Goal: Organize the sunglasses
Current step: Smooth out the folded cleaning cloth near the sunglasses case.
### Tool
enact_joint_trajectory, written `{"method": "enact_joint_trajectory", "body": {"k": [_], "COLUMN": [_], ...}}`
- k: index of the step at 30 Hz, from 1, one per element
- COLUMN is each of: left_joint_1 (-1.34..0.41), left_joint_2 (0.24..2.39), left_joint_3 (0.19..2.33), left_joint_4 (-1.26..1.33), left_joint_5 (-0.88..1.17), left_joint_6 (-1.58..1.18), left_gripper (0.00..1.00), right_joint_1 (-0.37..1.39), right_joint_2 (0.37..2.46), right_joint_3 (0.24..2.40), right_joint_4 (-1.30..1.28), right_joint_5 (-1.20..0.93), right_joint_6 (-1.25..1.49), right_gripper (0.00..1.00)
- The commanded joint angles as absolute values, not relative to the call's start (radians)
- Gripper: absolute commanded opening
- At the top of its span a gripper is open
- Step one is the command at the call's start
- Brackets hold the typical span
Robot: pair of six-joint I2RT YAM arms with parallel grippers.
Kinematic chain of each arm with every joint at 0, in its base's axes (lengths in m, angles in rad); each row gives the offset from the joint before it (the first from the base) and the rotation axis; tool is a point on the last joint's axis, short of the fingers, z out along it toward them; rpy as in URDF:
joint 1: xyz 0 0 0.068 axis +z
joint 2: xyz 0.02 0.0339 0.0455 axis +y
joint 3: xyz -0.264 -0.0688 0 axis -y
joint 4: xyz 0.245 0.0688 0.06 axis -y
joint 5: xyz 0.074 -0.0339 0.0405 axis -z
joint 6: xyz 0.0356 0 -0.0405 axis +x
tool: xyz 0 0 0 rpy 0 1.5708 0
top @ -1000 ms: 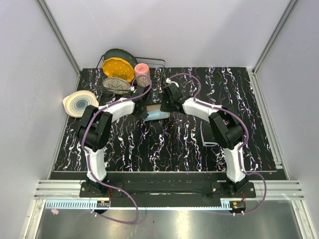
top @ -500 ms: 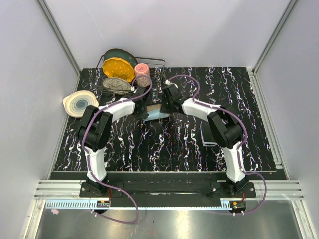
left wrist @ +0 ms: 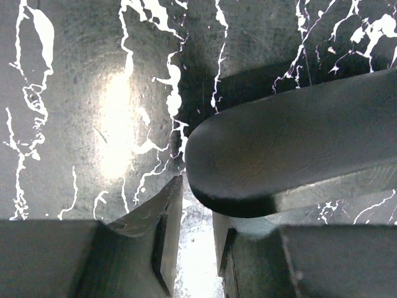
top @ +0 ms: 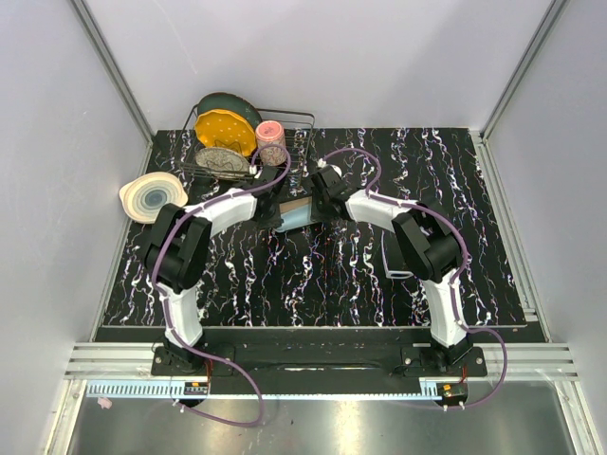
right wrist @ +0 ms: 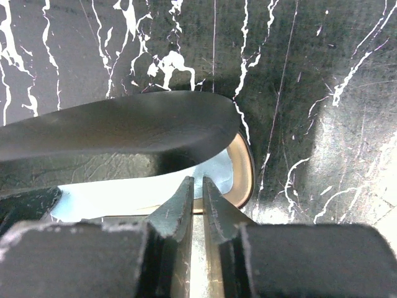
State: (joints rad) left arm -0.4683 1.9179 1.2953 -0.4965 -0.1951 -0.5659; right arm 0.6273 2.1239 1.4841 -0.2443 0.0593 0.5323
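The black oblong glasses case [right wrist: 124, 133] is lying open on the black white-veined desk [top: 332, 284], its base holding a light-blue square cloth [right wrist: 136, 192]; its tan lining is showing in the right wrist view and the top view. The right gripper [right wrist: 196, 186] is sitting nearly closed at the cloth's edge, and I cannot tell if it is pinching. The left gripper [left wrist: 189, 248] is standing narrowly apart beside the lid's end, gripping nothing. The thin whitish-framed sunglasses [top: 394, 261] are lying on the desk beside the right arm, apart from the case. A wire rack [top: 302, 121] is holding a yellow plate [top: 226, 131].
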Motion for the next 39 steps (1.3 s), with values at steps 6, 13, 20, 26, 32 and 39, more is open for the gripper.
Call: {"method": "enact_joint_trajectory", "body": {"k": [6, 13, 20, 26, 32, 39], "left_joint_1": [-0.469, -0.469, -0.474, -0.480, -0.482, -0.482], "left_joint_2": [1.798, 1.755, 1.721, 1.764, 1.828, 1.827], "left_joint_3": [1.264, 1.236, 1.115, 1.108, 1.137, 1.095], "left_joint_4": [-0.508, -0.427, -0.183, -0.075, -0.066, -0.123], "left_joint_5": [-0.328, -0.213, -0.006, 0.032, 0.012, 0.003], "left_joint_6": [-0.535, -0.531, -0.577, -0.597, -0.588, -0.594], "left_gripper": [0.31, 0.34, 0.20, 0.15, 0.11, 0.07], "right_joint_1": [0.621, 0.621, 0.621, 0.621, 0.621, 0.621], "right_joint_2": [2.140, 2.141, 2.129, 2.111, 2.112, 2.111], "right_joint_3": [1.483, 1.486, 1.485, 1.488, 1.493, 1.503], "right_joint_4": [-0.290, -0.291, -0.285, -0.282, -0.282, -0.298], "right_joint_5": [0.120, 0.112, 0.106, 0.092, 0.089, 0.095], "right_joint_6": [0.535, 0.535, 0.535, 0.535, 0.535, 0.534], "right_gripper": [0.15, 0.15, 0.15, 0.15, 0.15, 0.15]}}
